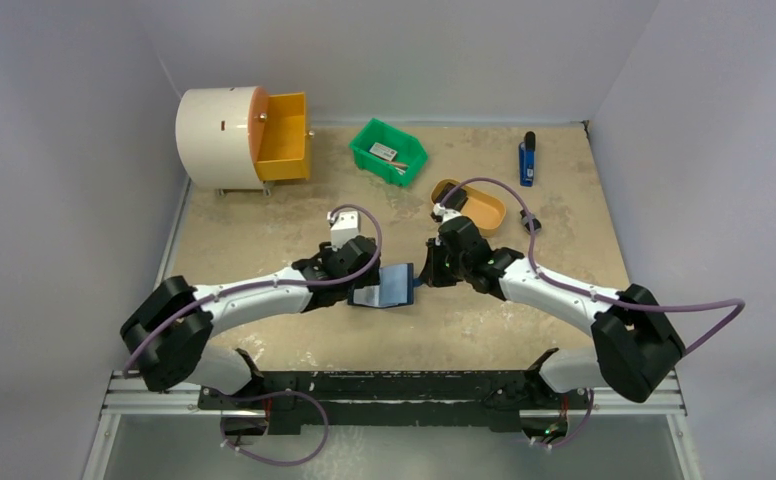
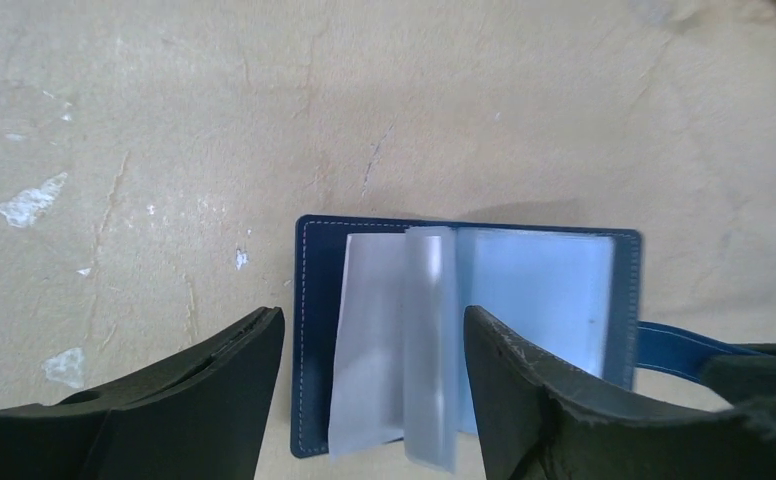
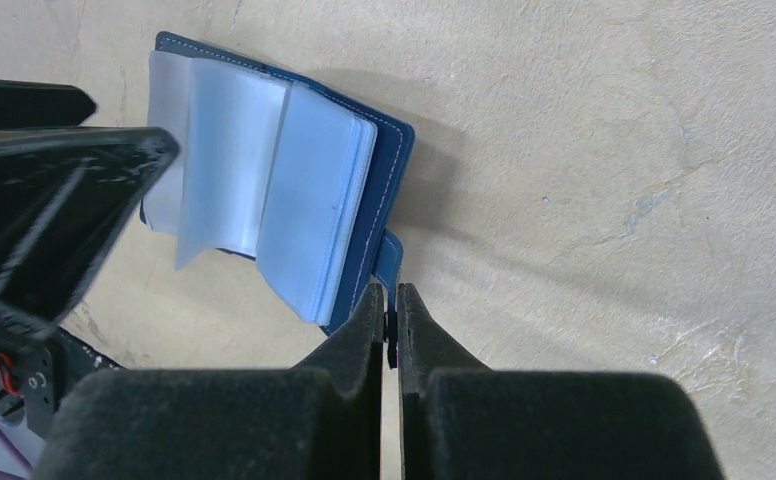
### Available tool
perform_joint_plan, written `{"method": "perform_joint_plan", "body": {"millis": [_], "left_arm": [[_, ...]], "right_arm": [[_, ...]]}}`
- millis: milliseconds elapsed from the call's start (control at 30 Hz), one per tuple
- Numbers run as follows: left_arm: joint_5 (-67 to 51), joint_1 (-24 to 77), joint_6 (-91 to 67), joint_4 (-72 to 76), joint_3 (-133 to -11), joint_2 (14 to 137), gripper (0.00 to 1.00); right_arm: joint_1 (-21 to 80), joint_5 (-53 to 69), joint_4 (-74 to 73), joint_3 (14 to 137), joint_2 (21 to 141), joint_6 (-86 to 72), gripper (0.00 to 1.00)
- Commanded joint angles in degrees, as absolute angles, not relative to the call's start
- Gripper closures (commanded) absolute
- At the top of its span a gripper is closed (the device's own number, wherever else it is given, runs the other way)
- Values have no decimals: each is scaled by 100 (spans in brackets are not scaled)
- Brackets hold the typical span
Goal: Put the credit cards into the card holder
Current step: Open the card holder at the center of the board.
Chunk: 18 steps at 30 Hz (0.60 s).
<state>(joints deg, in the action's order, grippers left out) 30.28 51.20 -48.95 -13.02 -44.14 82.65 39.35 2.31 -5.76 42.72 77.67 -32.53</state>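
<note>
The left pincer [image 2: 372, 322] is standing spread, straddling the card holder [image 2: 544, 290], which is hanging open above the counter [image 2: 164, 150] between its fingers. The right pincer [image 3: 389, 300] is pinching the snap tab [image 3: 390, 262] at its tips. The holder looks light and floppy, with slippery clear sleeves [image 3: 314, 210], so gripping the stiffer stitched cover seems safest.

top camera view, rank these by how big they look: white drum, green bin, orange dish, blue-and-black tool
1. white drum, clearly largest
2. green bin and orange dish: about alike, too close to rank
3. blue-and-black tool, smallest
</note>
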Motion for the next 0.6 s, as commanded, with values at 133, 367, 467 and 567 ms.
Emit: {"method": "perform_joint_plan", "body": {"millis": [133, 367, 467, 567], "left_arm": [[2659, 5132, -4964, -907, -4658, 7458, 33], [1921, 5133, -4931, -482, -4736, 7895, 34], [1685, 5134, -4929, -336, -4736, 8191, 39], [1869, 5135, -5015, -396, -4693, 8386, 48]], "right_arm": [[3929, 245, -524, 4430, 7674, -3204, 100], [3943, 272, -503, 4454, 7716, -3225, 100], [3941, 272, -510, 4447, 7711, -3221, 100], [3946, 247, -505, 4420, 7708, -3221, 100]]}}
